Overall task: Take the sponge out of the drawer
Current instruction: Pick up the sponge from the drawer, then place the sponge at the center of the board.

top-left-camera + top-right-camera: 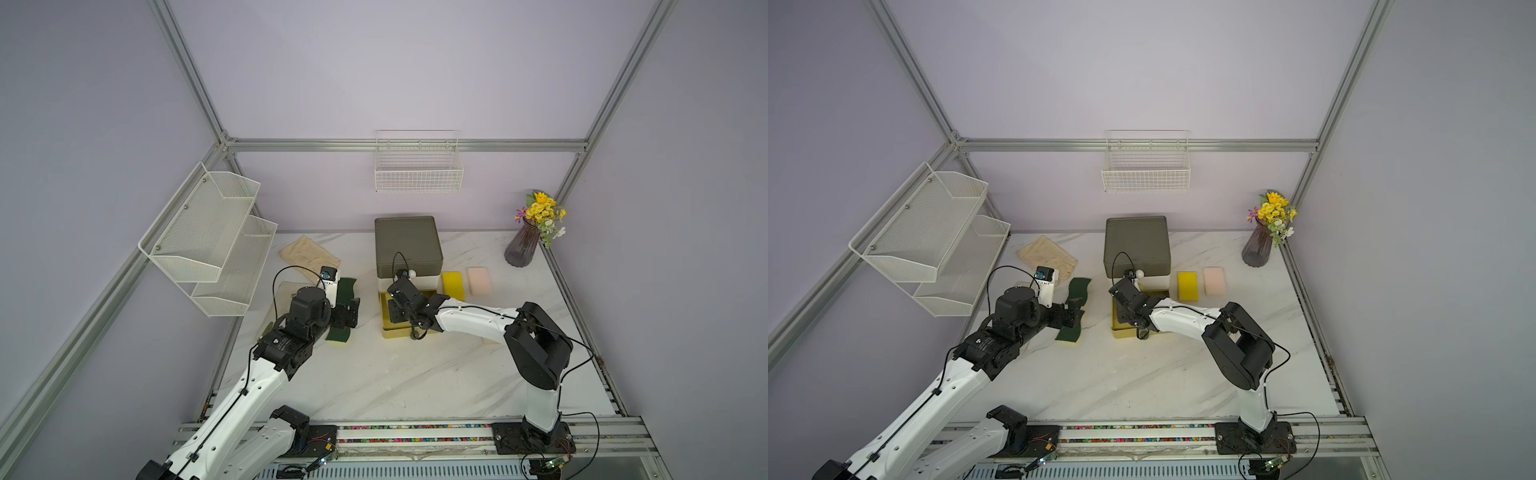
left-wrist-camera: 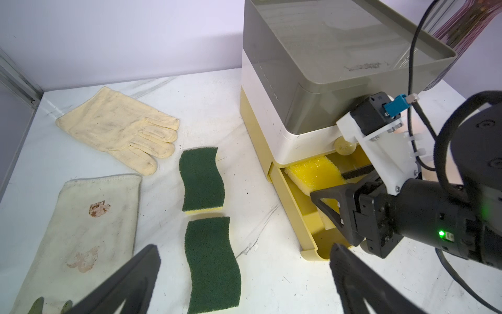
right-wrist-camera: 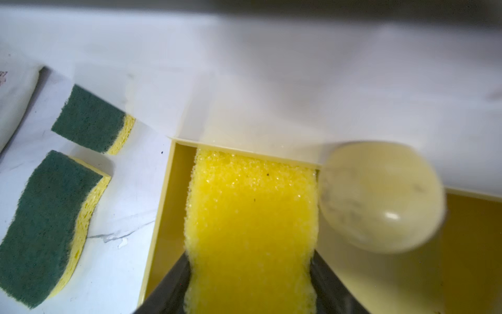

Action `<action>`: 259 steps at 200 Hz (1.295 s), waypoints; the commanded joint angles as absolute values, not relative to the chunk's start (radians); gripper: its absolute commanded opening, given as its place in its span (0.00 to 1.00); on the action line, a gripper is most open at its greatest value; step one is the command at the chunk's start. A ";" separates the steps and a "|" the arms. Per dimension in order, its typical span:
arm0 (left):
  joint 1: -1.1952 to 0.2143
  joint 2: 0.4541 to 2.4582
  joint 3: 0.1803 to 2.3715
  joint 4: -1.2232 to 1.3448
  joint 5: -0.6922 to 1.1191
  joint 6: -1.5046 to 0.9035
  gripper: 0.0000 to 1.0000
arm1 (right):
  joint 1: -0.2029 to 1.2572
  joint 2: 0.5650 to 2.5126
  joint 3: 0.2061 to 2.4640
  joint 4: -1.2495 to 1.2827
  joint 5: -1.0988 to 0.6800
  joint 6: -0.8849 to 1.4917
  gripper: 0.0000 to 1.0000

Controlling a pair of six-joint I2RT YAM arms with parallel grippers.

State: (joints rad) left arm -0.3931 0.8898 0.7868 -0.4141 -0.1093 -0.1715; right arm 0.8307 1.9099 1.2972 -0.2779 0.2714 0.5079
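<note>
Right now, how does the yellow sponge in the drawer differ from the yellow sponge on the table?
The drawer sponge lies inside the open drawer; the table sponge lies on the table beside a pink sponge. The right gripper is closing on the drawer sponge; nothing touches the table sponge. Both are yellow.

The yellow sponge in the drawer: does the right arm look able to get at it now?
Probably yes. The drawer is pulled open, nothing covers the yellow sponge, and the right gripper seems to have a finger on each side of it.
</note>
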 commanded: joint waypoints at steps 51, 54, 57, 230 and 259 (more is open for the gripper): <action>-0.389 0.882 0.780 -0.374 -0.119 -0.156 1.00 | 0.816 1.791 1.312 -0.302 0.219 0.478 0.55; -0.387 0.883 0.781 -0.373 -0.118 -0.156 1.00 | 0.816 1.786 1.310 -0.304 0.215 0.476 0.55; -0.387 0.884 0.780 -0.373 -0.119 -0.157 1.00 | 0.815 1.782 1.309 -0.305 0.210 0.474 0.55; -0.386 0.880 0.786 -0.379 -0.110 -0.159 1.00 | 0.809 1.541 1.134 -0.427 0.118 0.458 0.55; -0.386 0.880 0.786 -0.380 -0.109 -0.159 1.00 | 0.777 1.469 1.066 -0.446 0.132 0.475 0.55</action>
State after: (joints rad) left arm -0.3927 0.8898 0.7868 -0.4118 -0.1089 -0.1715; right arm 0.8074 1.5257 1.1168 -0.4026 0.1032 0.4515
